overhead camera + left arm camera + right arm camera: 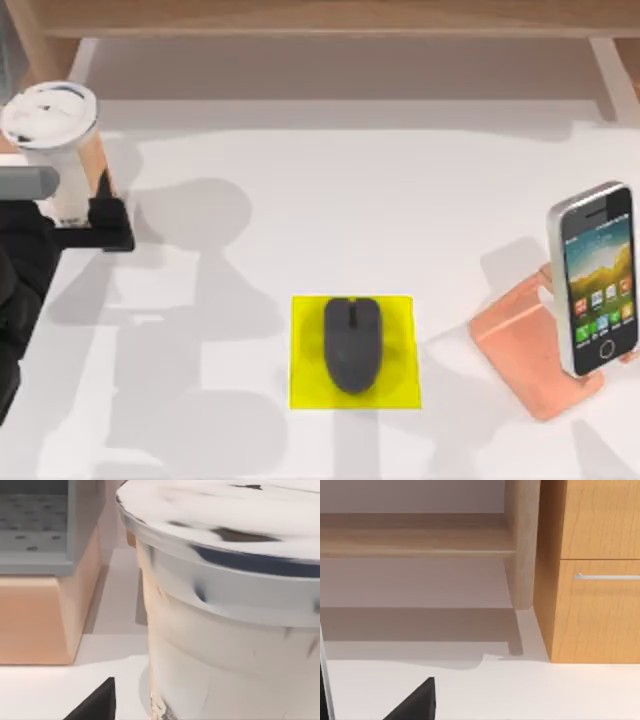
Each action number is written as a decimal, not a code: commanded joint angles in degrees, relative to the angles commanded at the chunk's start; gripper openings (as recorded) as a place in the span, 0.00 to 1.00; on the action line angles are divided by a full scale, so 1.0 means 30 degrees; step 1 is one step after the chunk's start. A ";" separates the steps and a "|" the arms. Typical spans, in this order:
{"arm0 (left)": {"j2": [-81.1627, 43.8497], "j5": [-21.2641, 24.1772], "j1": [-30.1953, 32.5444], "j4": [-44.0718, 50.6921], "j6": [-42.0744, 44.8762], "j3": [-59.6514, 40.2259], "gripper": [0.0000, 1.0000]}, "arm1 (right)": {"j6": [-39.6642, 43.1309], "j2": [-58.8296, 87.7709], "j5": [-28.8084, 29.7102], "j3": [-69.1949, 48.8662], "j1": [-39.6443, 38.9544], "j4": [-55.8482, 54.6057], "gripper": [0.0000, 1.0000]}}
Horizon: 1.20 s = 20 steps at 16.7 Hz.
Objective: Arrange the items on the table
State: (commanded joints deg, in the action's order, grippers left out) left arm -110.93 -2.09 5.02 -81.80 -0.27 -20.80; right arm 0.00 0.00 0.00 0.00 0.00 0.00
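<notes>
The white-lidded cup (52,130) stands at the table's (320,200) far back left, beside a shelf leg. My left gripper (78,222) is open around its lower part. In the left wrist view a strip of table shows between one black finger (95,705) and the cup wall (225,670). The dark grey mouse (352,343) lies on the yellow pad (305,385) at the front centre. Leaning upright on the copper-pink stand (515,350) at the right is the smartphone (595,280). One black finger (415,705) of my right gripper shows over bare table, holding nothing.
A light wooden shelf (320,15) runs along the back edge, with legs at the back left (35,615) and back right (522,545). A wooden drawer unit (595,580) stands beyond the right leg. Open white tabletop lies between the cup, pad and stand.
</notes>
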 joint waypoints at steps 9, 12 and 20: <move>-0.1957 0.0057 -0.0063 -0.1894 0.0051 -0.0906 1.00 | 0.0000 0.0000 0.0000 0.0000 0.0000 0.0000 1.00; -0.2223 0.0074 -0.0104 -0.1565 0.0055 -0.1565 1.00 | 0.0000 0.0000 0.0000 0.0000 0.0000 0.0000 1.00; -0.3034 0.0161 -0.0181 -0.0596 0.0058 -0.3345 1.00 | 0.0000 0.0000 0.0000 0.0000 0.0000 0.0000 1.00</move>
State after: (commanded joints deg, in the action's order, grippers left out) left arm -120.04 -1.61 4.47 -83.59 -0.10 -30.83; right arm 0.00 0.00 0.00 0.00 0.00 0.00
